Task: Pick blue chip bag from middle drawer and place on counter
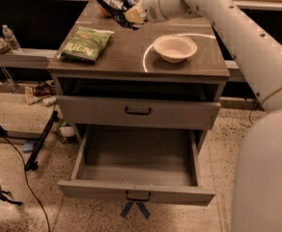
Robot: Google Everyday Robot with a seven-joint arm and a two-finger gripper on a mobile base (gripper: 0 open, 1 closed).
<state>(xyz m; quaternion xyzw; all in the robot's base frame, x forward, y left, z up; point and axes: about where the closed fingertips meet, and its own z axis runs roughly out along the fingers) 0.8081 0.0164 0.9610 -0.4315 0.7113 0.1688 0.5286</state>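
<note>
The blue chip bag (113, 1), dark blue and white foil, hangs crumpled above the back of the counter (126, 62). My gripper (133, 17) is at the back middle of the counter, just right of the bag, and is shut on the bag's right edge. The bag is held clear of the surface. The middle drawer (136, 166) stands pulled out below, and its grey tray shows nothing inside. My white arm (237, 37) reaches in from the lower right across the counter's right side.
A white bowl (175, 47) sits on the counter's right half inside a faint white ring. A green Kettle bag (85, 43) lies flat at the left. The drawer above (137, 111) is nearly closed. A water bottle (9, 36) and floor cables (35, 149) are at the left.
</note>
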